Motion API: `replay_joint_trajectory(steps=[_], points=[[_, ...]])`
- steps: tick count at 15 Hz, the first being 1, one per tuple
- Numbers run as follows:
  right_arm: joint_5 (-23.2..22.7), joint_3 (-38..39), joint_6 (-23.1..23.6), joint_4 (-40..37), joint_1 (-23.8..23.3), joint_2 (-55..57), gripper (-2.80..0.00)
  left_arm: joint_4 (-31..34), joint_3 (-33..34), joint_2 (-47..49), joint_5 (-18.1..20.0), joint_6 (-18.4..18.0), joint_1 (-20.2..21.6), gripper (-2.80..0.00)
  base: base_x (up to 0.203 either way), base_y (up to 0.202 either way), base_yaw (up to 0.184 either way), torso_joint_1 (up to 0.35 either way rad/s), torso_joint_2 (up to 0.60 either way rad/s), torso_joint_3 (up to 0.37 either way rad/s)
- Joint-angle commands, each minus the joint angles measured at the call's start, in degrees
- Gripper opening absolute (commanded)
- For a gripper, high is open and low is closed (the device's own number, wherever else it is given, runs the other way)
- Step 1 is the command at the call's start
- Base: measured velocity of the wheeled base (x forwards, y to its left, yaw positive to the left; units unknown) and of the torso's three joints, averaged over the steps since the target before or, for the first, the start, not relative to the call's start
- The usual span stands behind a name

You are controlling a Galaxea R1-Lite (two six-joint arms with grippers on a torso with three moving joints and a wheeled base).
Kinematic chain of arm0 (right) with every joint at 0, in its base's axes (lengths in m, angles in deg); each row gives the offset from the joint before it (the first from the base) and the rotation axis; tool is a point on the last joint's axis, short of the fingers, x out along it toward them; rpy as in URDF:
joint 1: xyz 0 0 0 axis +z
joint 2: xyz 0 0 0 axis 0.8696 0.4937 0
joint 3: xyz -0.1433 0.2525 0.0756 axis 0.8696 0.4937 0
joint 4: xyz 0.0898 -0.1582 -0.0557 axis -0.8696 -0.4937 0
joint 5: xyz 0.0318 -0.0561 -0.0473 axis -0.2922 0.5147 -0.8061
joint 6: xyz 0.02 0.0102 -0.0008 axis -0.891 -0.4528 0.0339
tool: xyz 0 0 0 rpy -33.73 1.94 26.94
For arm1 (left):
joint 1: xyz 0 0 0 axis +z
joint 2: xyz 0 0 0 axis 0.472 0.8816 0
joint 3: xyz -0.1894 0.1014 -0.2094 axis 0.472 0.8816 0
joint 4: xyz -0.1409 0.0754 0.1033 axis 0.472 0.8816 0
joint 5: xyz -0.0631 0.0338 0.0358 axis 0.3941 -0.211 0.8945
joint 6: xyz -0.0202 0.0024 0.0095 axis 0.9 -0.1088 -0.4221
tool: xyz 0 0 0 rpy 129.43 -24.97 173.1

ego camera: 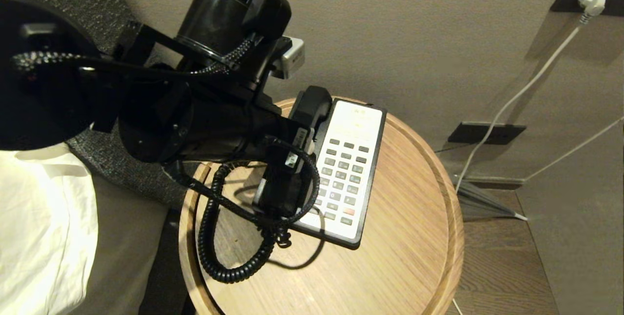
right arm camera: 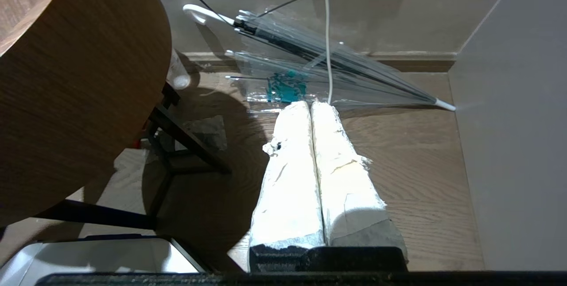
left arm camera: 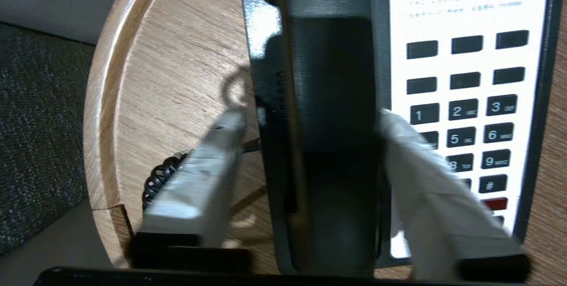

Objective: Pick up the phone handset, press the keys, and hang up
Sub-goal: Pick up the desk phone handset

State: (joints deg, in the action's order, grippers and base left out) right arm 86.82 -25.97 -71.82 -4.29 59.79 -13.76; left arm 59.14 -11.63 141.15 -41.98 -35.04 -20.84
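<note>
Left gripper [left arm camera: 310, 122] apparently straddles cradled phone handset [left arm camera: 330, 100].

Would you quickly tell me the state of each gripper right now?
Left gripper: open, fingers either side of the phone handset, which sits on its base; no firm grip visible.
Right gripper: shut, empty, parked low beside the table.

The left arm [ego camera: 195, 125] is glossy black, built of cylindrical segments, with braided black cables looped alongside (one carries a small white tag). White-wrapped fingers [right arm camera: 288, 179] tip both grippers.
</note>
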Motion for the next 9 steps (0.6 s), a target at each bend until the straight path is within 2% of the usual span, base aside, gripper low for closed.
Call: replay_joint_trajectory(steps=[1,6,9], points=[[-0.01,0.01,0.0,0.01,0.01,0.04,-2.8,0.18,0.16,-0.04,-0.16,0.14,-0.12,-2.8,0.0,0.0,0.0,0.0,0.0,0.0],[-0.01,0.01,0.0,0.01,0.01,0.02,-2.8,0.27,0.25,-0.3,-0.24,2.24,-0.74,-2.8,0.0,0.0,0.0,0.0,0.0,0.0],[-0.01,0.01,0.0,0.01,0.01,0.04,-2.8,0.27,0.11,-0.88,-1.03,2.27,-0.82,-2.8,0.0,0.0,0.0,0.0,0.0,0.0]])
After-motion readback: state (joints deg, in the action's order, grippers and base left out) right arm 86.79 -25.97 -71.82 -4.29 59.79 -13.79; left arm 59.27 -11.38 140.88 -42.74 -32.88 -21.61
